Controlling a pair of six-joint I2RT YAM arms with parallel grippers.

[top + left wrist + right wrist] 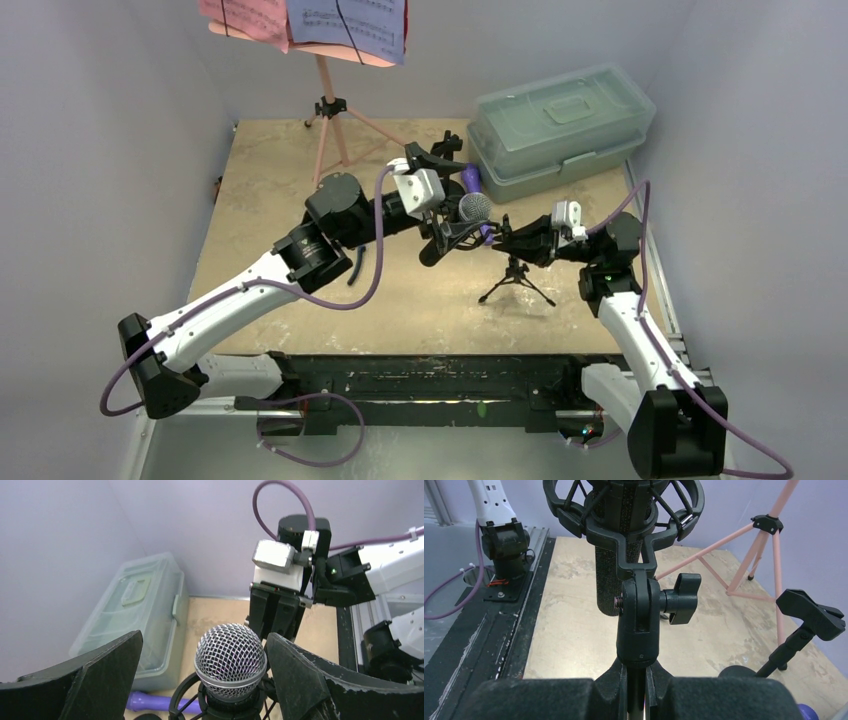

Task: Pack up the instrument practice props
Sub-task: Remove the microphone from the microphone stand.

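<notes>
The black silver-headed mic sits in the shock-mount ring of a small black tripod mic support. My left gripper is open, and its fingers flank the mesh head without pressing on it. My right gripper is shut on the support's pole just under the swivel joint. The purple mic lies on the table behind them, and its purple body shows low in the left wrist view. At the back left stands the pink tripod music rack with printed music sheets.
A translucent greenish lidded box sits shut at the back right, close behind the mics. A second black mic support with a clip stands near the purple mic. The black rail runs along the near edge.
</notes>
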